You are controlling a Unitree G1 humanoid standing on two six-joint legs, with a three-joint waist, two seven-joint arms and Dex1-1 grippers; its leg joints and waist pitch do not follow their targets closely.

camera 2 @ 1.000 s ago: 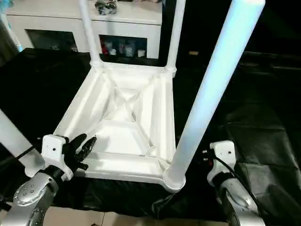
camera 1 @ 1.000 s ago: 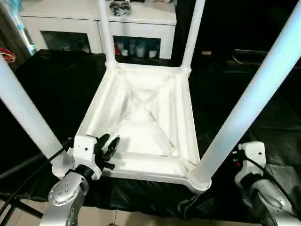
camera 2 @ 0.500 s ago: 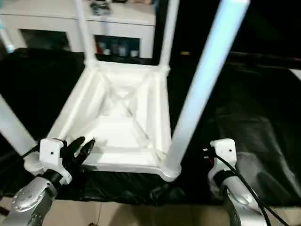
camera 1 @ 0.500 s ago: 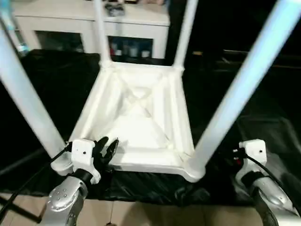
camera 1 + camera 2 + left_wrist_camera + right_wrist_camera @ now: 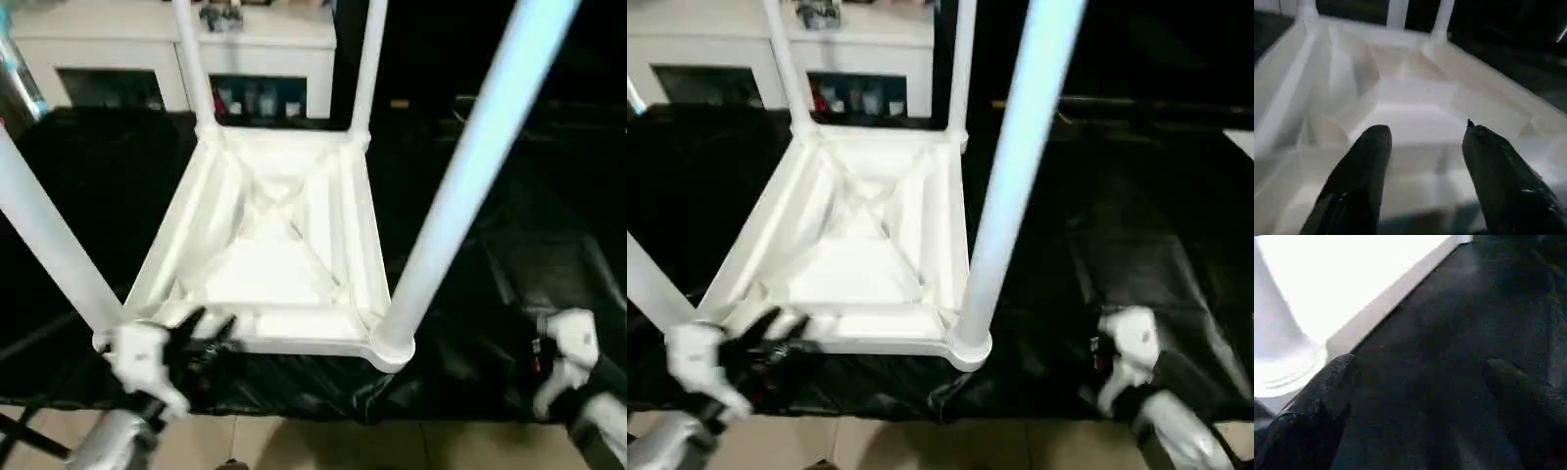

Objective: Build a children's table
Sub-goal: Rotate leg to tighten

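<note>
Four legs stand upright in the corner sockets of the children's table (image 5: 279, 245), which lies upside down on a bench covered in black cloth (image 5: 509, 264). The ribbed, X-braced underside faces up. Near left leg (image 5: 49, 245) and near right leg (image 5: 460, 186) rise past the top of the head views; far left leg (image 5: 193, 64) and far right leg (image 5: 364, 69) stand at the far corners.

Left hand (image 5: 201, 338): positioned at the near left corner of the table, just beside the near rim and close to the socket of the near left leg. In the left wrist view the two black fingers (image 5: 1359, 181) are spread wide, with the white rim and inner ribs of the table visible between them. Nothing is held. Contact with the rim cannot be confirmed.

Right hand (image 5: 1415, 416): located over the black cloth to the right of the near right corner, apart from the table. The right wrist view shows its fingers (image 5: 1312, 416) parted wide over bare cloth, with the near right socket and table edge off to one side. Nothing is held or touched.

Beyond the bench, a white cabinet (image 5: 265, 59) with glass-fronted compartments stands along the far side.
</note>
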